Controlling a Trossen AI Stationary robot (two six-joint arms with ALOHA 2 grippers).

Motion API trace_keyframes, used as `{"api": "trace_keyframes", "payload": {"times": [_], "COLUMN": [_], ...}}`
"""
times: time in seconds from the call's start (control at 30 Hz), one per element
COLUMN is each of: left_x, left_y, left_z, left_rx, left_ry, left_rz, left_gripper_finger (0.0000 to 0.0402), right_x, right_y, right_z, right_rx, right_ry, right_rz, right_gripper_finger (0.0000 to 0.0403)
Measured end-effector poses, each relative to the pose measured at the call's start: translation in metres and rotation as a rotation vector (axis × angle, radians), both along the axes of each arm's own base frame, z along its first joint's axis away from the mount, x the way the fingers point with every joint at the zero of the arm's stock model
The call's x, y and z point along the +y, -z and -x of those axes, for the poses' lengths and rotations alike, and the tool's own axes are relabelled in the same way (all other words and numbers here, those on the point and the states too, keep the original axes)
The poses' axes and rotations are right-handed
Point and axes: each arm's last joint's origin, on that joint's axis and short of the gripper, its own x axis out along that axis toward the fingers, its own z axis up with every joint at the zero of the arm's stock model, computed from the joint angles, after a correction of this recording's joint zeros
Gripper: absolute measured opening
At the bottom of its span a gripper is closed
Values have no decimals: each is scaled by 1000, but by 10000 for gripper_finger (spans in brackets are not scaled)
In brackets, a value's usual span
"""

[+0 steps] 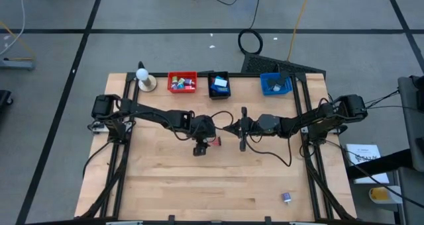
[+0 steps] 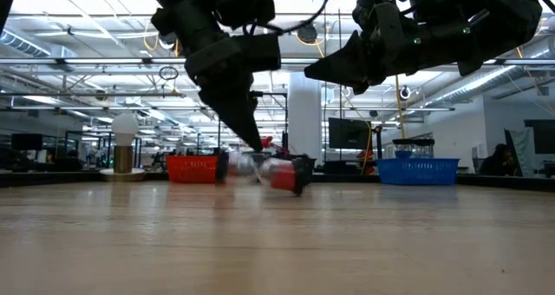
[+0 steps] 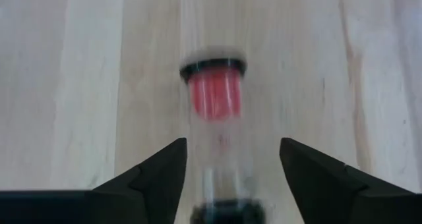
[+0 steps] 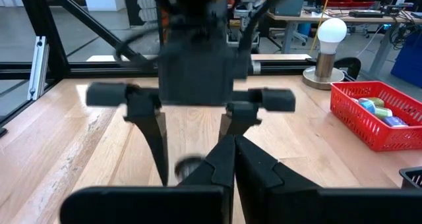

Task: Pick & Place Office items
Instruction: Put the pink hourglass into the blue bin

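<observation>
The left gripper (image 3: pixel 231 178) is hovering mid-table, fingers spread wide, straddling a small red roll (image 3: pixel 213 92) with black end caps that is in mid-air above the wood. It is looking light, rigid and apt to roll, so grasping across its middle seems wisest. The right gripper (image 4: pixel 234 158) is waiting just right, pinched closed.

The right gripper (image 4: pixel 234 159) points its closed fingers across the wooden tabletop (image 4: pixel 79 145) at the left gripper (image 4: pixel 192 128), which hangs fingers-down and parted over a small dark blurred item (image 4: pixel 189 166). Beyond, a red bin (image 4: pixel 369 115) holds coloured pieces beside a white ball (image 4: pixel 331 31) on a tan base.
</observation>
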Motion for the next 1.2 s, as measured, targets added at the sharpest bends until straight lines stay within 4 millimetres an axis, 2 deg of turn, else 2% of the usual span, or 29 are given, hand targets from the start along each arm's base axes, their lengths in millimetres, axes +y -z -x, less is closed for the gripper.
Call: {"api": "trace_keyframes", "payload": {"times": [0.27, 0.33, 0.43, 0.5, 0.57, 0.63, 0.8, 0.9, 1.0, 1.1, 1.2], "left_x": [1, 1, -2, -9, -17, -24, -34, -37, -34, -28, -24], "left_y": [-3, -8, -25, -39, -47, -47, -21, -6, 10, 21, 31], "left_z": [0, 5, 16, 27, 38, 52, 95, 118, 139, 156, 171], "left_rx": [-9, 10, 3, -2, -79, -172, -394, -576, -719, -845, -907], "left_ry": [-13, 4, 25, 54, 85, 110, 121, 129, 110, 76, 58], "left_rz": [3, -10, -67, -107, -116, -108, -58, -29, -24, -20, -13], "left_gripper_finger": [295, 302, 298, 280, 249, 209, 110, 68, 39, 18, 5], "right_x": [0, 0, 0, 0, 0, 0, 0, 0, 0, 2, 1], "right_y": [0, 0, 0, 0, 0, 0, 0, -1, -7, -12, -19], "right_z": [0, 0, 0, 0, 0, 0, 0, 0, -1, -1, -4], "right_rx": [0, 0, 1, 0, -1, 0, 0, -10, -71, -125, -177], "right_ry": [0, 0, 0, 0, 0, 0, 0, 0, -1, -2, 1], "right_rz": [0, 0, 0, 0, 0, 0, 0, -1, -7, -94, -129], "right_gripper_finger": [4, 4, 4, 4, 4, 4, 4, 4, 4, 4, 3]}}
